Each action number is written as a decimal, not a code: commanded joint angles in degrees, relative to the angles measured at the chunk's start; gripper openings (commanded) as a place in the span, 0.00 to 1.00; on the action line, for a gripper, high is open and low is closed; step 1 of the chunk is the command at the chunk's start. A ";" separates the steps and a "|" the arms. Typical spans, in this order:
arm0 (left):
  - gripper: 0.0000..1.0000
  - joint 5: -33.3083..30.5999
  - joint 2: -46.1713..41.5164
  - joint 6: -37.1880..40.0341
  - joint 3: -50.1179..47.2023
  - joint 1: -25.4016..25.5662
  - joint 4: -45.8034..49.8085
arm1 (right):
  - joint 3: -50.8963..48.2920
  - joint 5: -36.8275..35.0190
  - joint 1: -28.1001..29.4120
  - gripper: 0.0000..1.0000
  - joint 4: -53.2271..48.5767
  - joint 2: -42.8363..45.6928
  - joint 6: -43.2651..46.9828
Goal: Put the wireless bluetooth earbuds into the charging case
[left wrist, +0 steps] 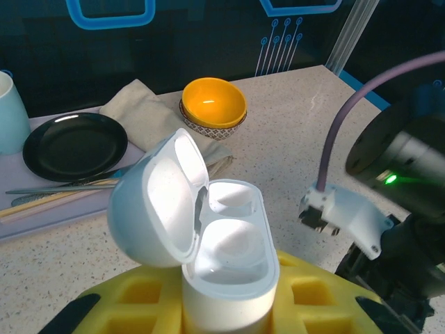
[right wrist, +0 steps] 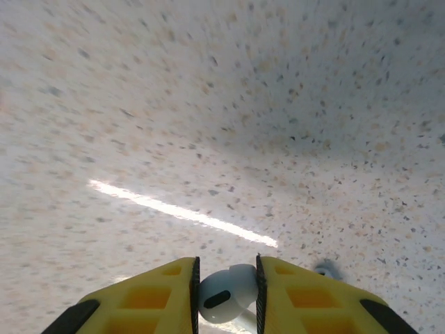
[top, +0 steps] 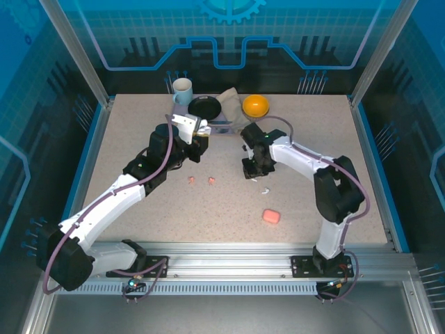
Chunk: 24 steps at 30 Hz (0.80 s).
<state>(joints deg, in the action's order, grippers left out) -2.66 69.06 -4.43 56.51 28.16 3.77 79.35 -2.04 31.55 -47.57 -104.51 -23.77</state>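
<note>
Near the middle of the table, the right gripper is pinching a white earbud while the left gripper is clamping the open charging case; the transfer is seemingly beginning, needing careful alignment over an empty well.

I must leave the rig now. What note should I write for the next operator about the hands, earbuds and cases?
Left hand: shut on the white case, lid open, both wells empty.
Right hand: shut on one white earbud, close to the table.
On the table: two pink earbuds; a small white piece beside the right hand, probably the second white earbud; the pink case, closed.
Done: nothing inserted yet.
Left to do: all four earbuds into their cases.
</note>
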 commanded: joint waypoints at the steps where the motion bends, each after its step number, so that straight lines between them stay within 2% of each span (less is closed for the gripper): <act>1: 0.00 1.93 -0.74 0.48 -0.87 -0.50 -3.75 | -1.25 3.04 -1.65 0.26 3.51 6.08 -5.39; 11: 0.00 6.58 -1.47 1.76 -5.47 -0.48 -15.09 | -1.48 9.61 -6.02 0.28 16.66 21.93 -14.20; 18: 0.00 10.99 0.82 3.02 -7.08 -0.02 -24.99 | -1.84 9.95 -6.61 0.30 30.39 28.79 -19.59; 24: 0.00 12.06 5.19 6.00 -5.27 2.71 -31.70 | -4.46 9.46 -6.22 0.30 44.11 32.38 -26.12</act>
<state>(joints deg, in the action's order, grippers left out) 6.96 71.96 -1.08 49.69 29.50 -21.02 77.06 6.72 25.45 -14.52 -74.11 -44.77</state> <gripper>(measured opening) 0.226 0.299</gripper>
